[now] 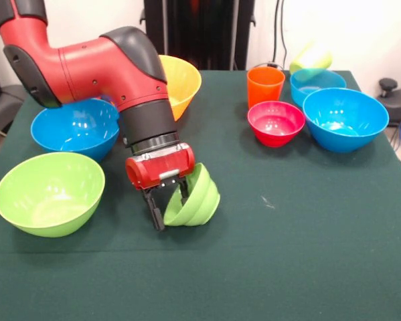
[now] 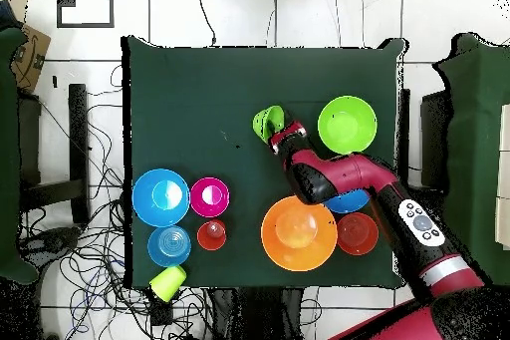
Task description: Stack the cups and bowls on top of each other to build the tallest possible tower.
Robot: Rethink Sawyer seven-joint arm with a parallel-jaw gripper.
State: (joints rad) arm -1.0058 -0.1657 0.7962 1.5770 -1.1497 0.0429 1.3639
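My gripper (image 1: 171, 212) (image 2: 278, 137) is open at the rim of a small green bowl (image 1: 199, 198) (image 2: 266, 121), which is tipped on its side low over the green table near the front. Beside it stands a large lime bowl (image 1: 49, 192) (image 2: 348, 124). Behind the arm are a blue bowl (image 1: 73, 128) and a big orange bowl (image 1: 183, 81) (image 2: 298, 233). On the other side stand an orange cup (image 1: 265, 85) (image 2: 211, 235), a red-pink bowl (image 1: 276, 123) (image 2: 209, 196) and two blue bowls (image 1: 345, 119) (image 1: 316, 83). A yellow-green cup (image 1: 311, 59) (image 2: 167, 281) lies tipped. No tower is in view.
The overhead view shows a red-orange bowl (image 2: 357, 233) next to the big orange one, partly under the arm. The green cloth (image 1: 274, 267) reaches the table edges. Cables lie on the floor around the table.
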